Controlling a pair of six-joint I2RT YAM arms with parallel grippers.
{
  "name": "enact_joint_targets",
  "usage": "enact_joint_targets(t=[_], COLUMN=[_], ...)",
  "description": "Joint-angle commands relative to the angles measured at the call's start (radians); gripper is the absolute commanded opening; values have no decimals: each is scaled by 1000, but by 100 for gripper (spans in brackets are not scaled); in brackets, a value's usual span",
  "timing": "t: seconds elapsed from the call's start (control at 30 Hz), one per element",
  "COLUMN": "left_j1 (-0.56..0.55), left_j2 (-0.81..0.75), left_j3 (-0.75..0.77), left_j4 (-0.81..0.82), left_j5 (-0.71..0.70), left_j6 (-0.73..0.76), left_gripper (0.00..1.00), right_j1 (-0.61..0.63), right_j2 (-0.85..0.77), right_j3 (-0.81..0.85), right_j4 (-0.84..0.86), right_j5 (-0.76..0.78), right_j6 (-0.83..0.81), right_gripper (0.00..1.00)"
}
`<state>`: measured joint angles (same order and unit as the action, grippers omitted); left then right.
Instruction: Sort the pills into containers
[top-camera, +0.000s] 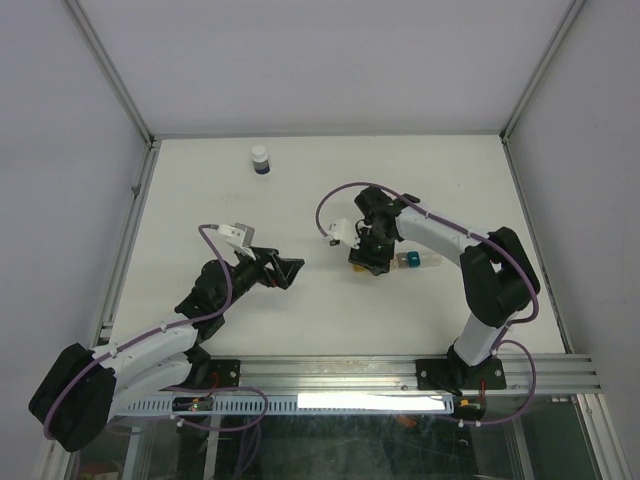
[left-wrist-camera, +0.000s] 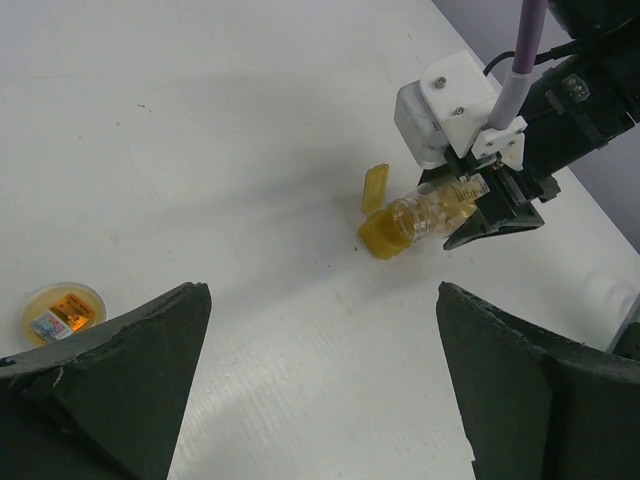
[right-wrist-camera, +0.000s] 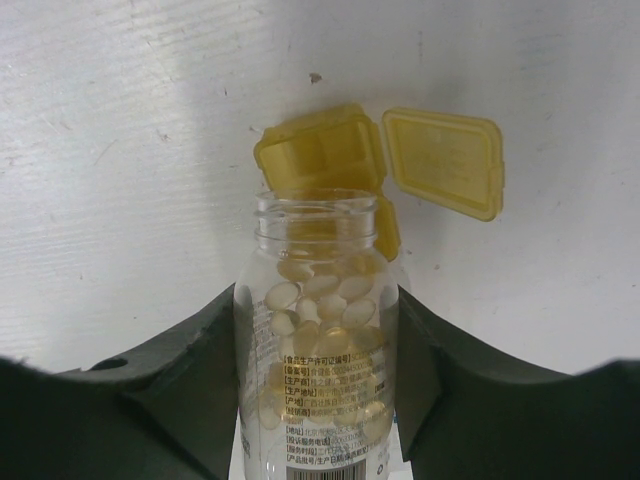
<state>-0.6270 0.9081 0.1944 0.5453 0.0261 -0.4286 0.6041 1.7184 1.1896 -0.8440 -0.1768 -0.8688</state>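
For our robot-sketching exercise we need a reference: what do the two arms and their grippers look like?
The left arm and right arm have white link casings with black joints. A purple cable loops along each. Each wrist carries a white block. The left gripper and right gripper have broad, black, wedge-shaped fingers.

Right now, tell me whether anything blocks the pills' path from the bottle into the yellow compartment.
Nothing visible does. The bottle in the right gripper has its mouth uncapped and pointed at the yellow compartment, whose lid is flipped open to the side.
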Motion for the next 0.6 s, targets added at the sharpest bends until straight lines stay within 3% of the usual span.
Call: enact_joint_targets(t=[0.0,0.1,0.17,0.27,0.37,0.47,0.57], left_j1=[3,4,3,3,3,3,3], left_j2=[-20,-22,-26,-22,-16,-20,-24], left_j3=[-7,-9,-10,-12,-10,-10,-11], left_j4=[21,22,22,30,35,36,33], left_j5=[-15,-14,-12,-11,-4,-3,-2], left_j6=[20,17,15,11,8,4,2], left_gripper=[99,99,99,99,99,99,99], right_j1=[-2,-1,2,2,10,3,12], right_j2=[-18,-17,-10,-15,-3,-19,0], right_j3=[38,21,44,26,49,27,52], right_j4=[-20,27,-26,17,-43,15,-35], right_j5=[-41,31,-30,26,-46,25,-30], right_j6=[10,19,21,28,18,22,15], right_gripper=[0,0,0,0,0,0,0])
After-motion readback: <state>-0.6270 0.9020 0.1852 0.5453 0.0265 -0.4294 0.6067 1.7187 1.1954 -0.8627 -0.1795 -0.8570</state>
